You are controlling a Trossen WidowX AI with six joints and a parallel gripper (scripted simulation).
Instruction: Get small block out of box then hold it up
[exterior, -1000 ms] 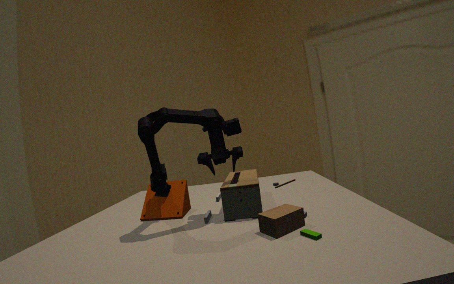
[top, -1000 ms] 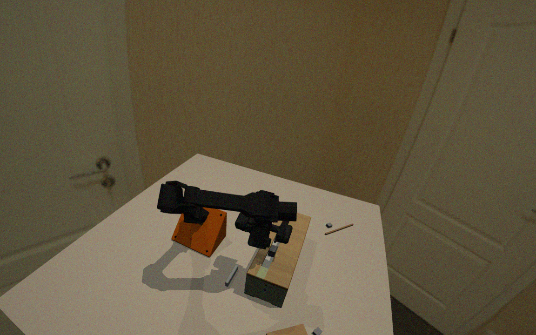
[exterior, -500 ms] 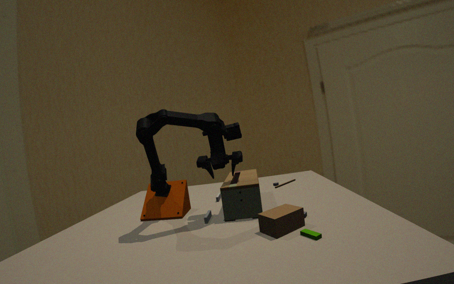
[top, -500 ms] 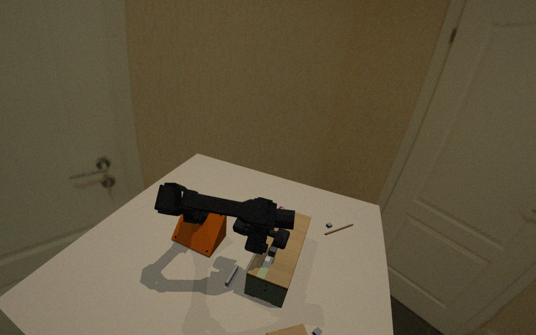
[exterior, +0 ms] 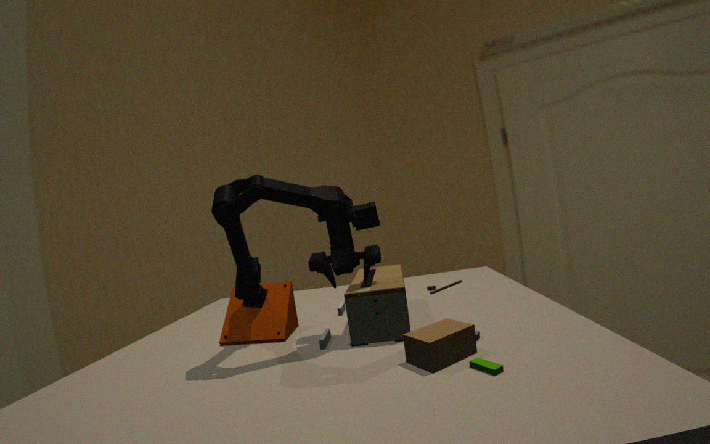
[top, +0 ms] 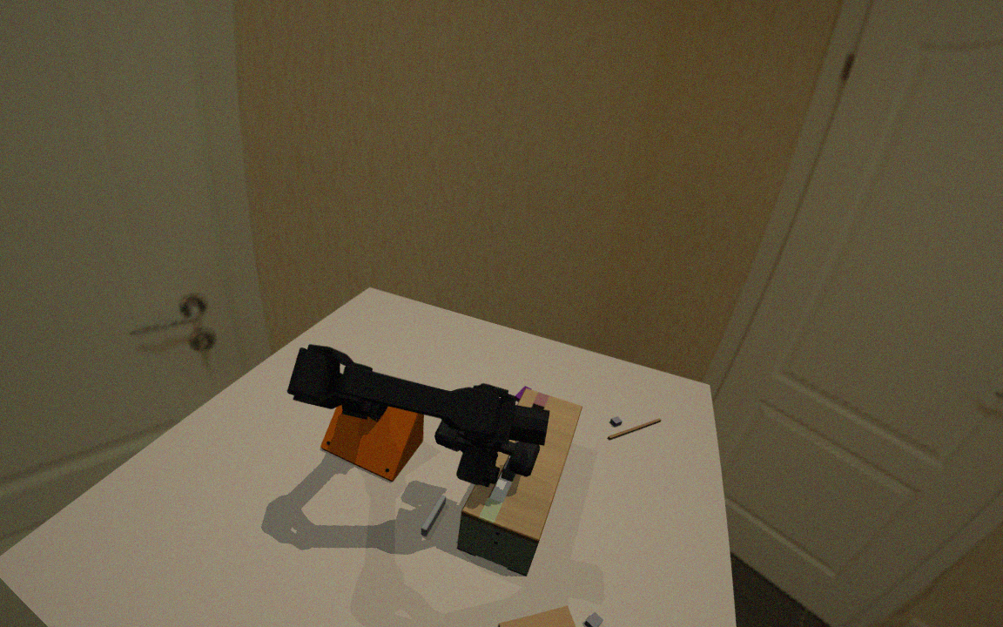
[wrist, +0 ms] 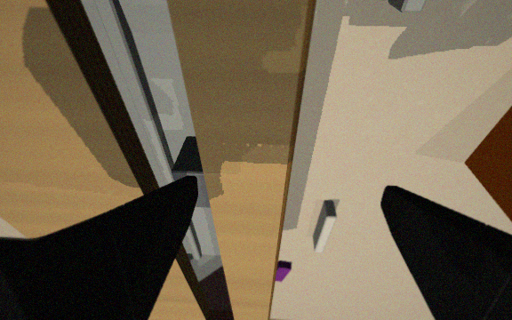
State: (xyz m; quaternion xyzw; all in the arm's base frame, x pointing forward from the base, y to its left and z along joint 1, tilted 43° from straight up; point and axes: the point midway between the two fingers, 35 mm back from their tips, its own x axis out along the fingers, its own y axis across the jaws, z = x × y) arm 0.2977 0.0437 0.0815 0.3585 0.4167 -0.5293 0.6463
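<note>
The gripper (exterior: 346, 273) hangs spread and holds nothing, straddling the near-left edge of the wooden-topped box (exterior: 387, 275). In the exterior view one finger (exterior: 368, 271) dips into the slot in the box's top, while the other finger (exterior: 328, 274) hangs outside, over the white table (exterior: 539, 353).

Only the wrist view looks down the slot: a small dark block (wrist: 188, 156) sits on the grey shelf (wrist: 167, 111) just beyond the tip of the finger inside. In the top view the arm (top: 412, 397) covers most of the slot, and only a pale patch (top: 498, 491) shows past the gripper, so the block cannot be made out there.

The exterior view alone shows a brown box (exterior: 439, 343) and a green bar (exterior: 485, 365) nearer the camera; the top view cuts the brown box off at its lower edge. A grey bar (top: 433, 515) lies on the table left of the box, and a thin stick (top: 634, 428) lies to its right.
</note>
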